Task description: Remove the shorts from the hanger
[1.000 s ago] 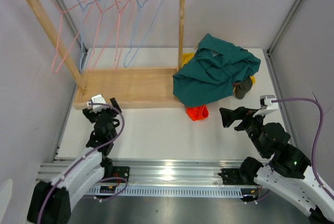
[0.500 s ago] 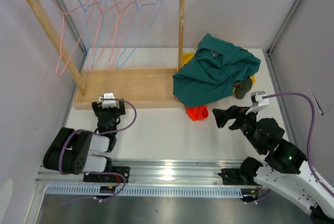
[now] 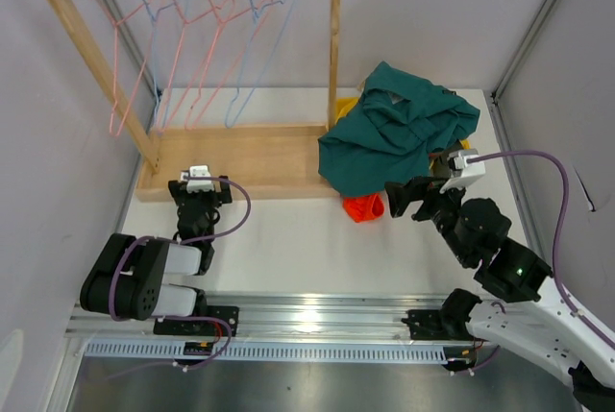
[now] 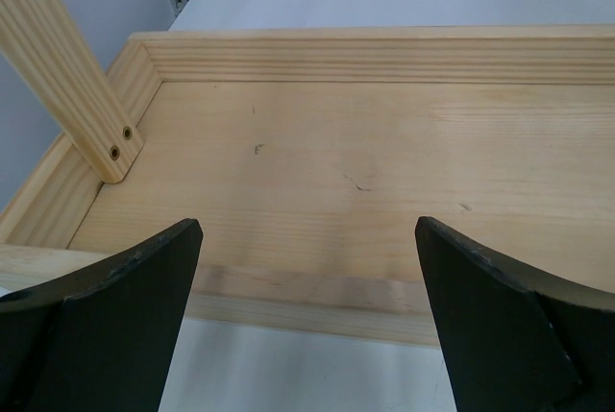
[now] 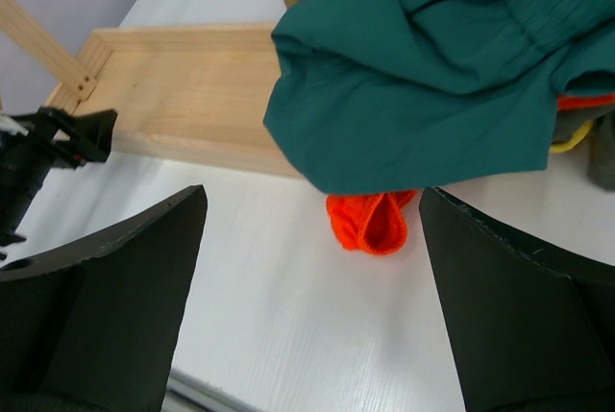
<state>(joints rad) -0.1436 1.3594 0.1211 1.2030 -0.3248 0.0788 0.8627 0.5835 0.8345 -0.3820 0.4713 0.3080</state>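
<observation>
The shorts lie in a heap on the table right of the wooden rack. A dark teal pair (image 3: pixel 394 129) is on top, with an orange pair (image 3: pixel 363 206), a yellow edge (image 3: pixel 344 105) and a dark olive bit (image 3: pixel 446 164) showing around it. Several wire hangers (image 3: pixel 192 57) hang bare on the rod. My right gripper (image 3: pixel 394 199) is open just right of the orange pair (image 5: pixel 375 220), below the teal pair (image 5: pixel 432 76); the right gripper (image 5: pixel 312 196) holds nothing. My left gripper (image 3: pixel 200 187) is open and faces the rack's base (image 4: pixel 336 143); the left gripper (image 4: pixel 307 230) is empty.
The wooden rack's base tray (image 3: pixel 240 157) sits at the back left, with its slanted post (image 4: pixel 58 66) at the left and an upright post (image 3: pixel 334 47) beside the heap. Grey walls close in both sides. A metal rail (image 3: pixel 307 321) runs along the near edge.
The right gripper has moved left and forward, closer to the orange pair. The left arm has folded back, its gripper now square to the rack's base. The hangers have swung slightly.
</observation>
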